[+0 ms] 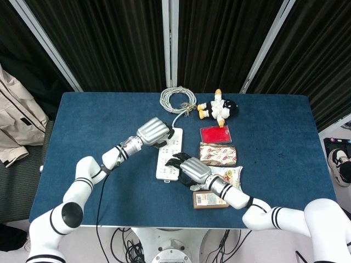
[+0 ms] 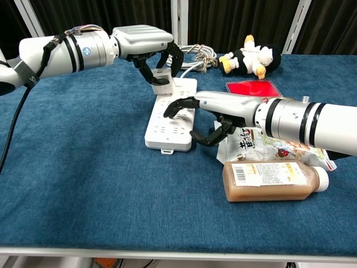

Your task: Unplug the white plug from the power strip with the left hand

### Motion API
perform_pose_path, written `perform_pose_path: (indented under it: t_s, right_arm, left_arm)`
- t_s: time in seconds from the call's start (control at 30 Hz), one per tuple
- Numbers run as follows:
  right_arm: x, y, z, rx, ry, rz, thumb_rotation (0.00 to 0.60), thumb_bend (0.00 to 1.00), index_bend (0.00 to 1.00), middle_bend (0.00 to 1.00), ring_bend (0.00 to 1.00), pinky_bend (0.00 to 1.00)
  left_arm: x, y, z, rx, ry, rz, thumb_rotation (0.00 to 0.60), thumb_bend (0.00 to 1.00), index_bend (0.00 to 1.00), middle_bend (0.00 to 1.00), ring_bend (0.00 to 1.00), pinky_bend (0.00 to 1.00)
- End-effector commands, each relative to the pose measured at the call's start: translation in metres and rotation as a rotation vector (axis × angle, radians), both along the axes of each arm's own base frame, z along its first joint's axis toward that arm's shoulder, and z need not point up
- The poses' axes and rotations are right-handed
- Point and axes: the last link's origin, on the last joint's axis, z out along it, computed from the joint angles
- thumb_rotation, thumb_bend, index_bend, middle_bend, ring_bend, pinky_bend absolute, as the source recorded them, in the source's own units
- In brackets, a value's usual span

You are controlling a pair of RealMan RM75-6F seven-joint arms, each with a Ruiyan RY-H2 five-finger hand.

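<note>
Hiding white plug [image 2: 161, 76] (mostly): left hand [image 2: 146, 47]

- Worktop [image 2: 72, 167]: matt blue cloth, finely napped.
- Power strip [image 2: 170, 125]: smooth white plastic, slight sheen.
- Plug [image 2: 162, 75]: smooth white plastic.
- Left hand [image 2: 146, 46]: satin silver shell; fingers [image 2: 177, 56] matt black.
- Bottle [image 2: 270, 180]: glossy clear plastic, paper label.
- Snack bag [image 1: 218, 154]: shiny printed film.
- Toy [image 2: 251, 58]: soft plush.

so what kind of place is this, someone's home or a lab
Most likely a lab or robot test bay, not a home: a blue-covered table backed by black curtains, with loose test props laid out, such as a power strip, a plush toy and snack packets.
</note>
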Motion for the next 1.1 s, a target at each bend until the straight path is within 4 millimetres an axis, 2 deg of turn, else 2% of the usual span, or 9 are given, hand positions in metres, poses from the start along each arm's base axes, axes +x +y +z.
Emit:
perform_pose_path:
  t_s: [0.03, 0.3, 0.53, 0.63, 0.8, 0.9, 0.93, 1.03, 1.1]
  right_arm:
    - [0.000, 0.000, 0.000, 0.000, 0.000, -0.001, 0.600, 0.53, 0.18, 0.22, 0.00, 0.03]
    - [0.000, 0.000, 0.001, -0.002, -0.007, -0.002, 0.600, 0.53, 0.18, 0.22, 0.00, 0.03]
    - [0.001, 0.001, 0.003, -0.009, -0.018, 0.004, 0.600, 0.53, 0.18, 0.22, 0.00, 0.03]
    - [0.003, 0.001, 0.006, -0.018, -0.030, 0.011, 0.600, 0.53, 0.18, 0.22, 0.00, 0.03]
    - [0.006, 0.001, 0.014, -0.044, -0.055, 0.031, 0.600, 0.53, 0.18, 0.22, 0.00, 0.03]
    - [0.008, 0.002, 0.021, -0.067, -0.077, 0.043, 0.600, 0.53, 0.18, 0.22, 0.00, 0.03]
    - [0.008, 0.002, 0.024, -0.074, -0.083, 0.047, 0.600, 0.53, 0.18, 0.22, 0.00, 0.03]
    - [0.009, 0.004, 0.036, -0.104, -0.100, 0.067, 0.600, 0.53, 0.18, 0.22, 0.00, 0.03]
    - [0.008, 0.007, 0.048, -0.136, -0.110, 0.086, 0.600, 0.53, 0.18, 0.22, 0.00, 0.03]
  left_arm:
    - [0.000, -0.001, 0.000, -0.001, 0.001, -0.011, 0.600, 0.48, 0.68, 0.76, 0.74, 0.91]
    - [0.006, -0.001, 0.004, 0.011, -0.013, -0.034, 0.600, 0.48, 0.68, 0.76, 0.74, 0.91]
    - [0.010, 0.004, 0.016, 0.037, -0.024, -0.054, 0.600, 0.48, 0.68, 0.76, 0.74, 0.91]
    - [0.006, 0.007, 0.025, 0.060, -0.027, -0.059, 0.600, 0.48, 0.68, 0.76, 0.74, 0.91]
    - [-0.016, 0.010, 0.039, 0.099, -0.020, -0.011, 0.600, 0.48, 0.66, 0.74, 0.71, 0.87]
    - [-0.034, 0.009, 0.040, 0.106, 0.007, 0.036, 0.600, 0.48, 0.61, 0.69, 0.64, 0.78]
    - [-0.039, 0.008, 0.038, 0.103, 0.020, 0.053, 0.600, 0.48, 0.58, 0.66, 0.60, 0.73]
    - [-0.053, 0.004, 0.035, 0.097, 0.061, 0.095, 0.600, 0.44, 0.46, 0.55, 0.44, 0.54]
    - [-0.059, 0.001, 0.033, 0.090, 0.074, 0.119, 0.600, 0.37, 0.35, 0.46, 0.35, 0.44]
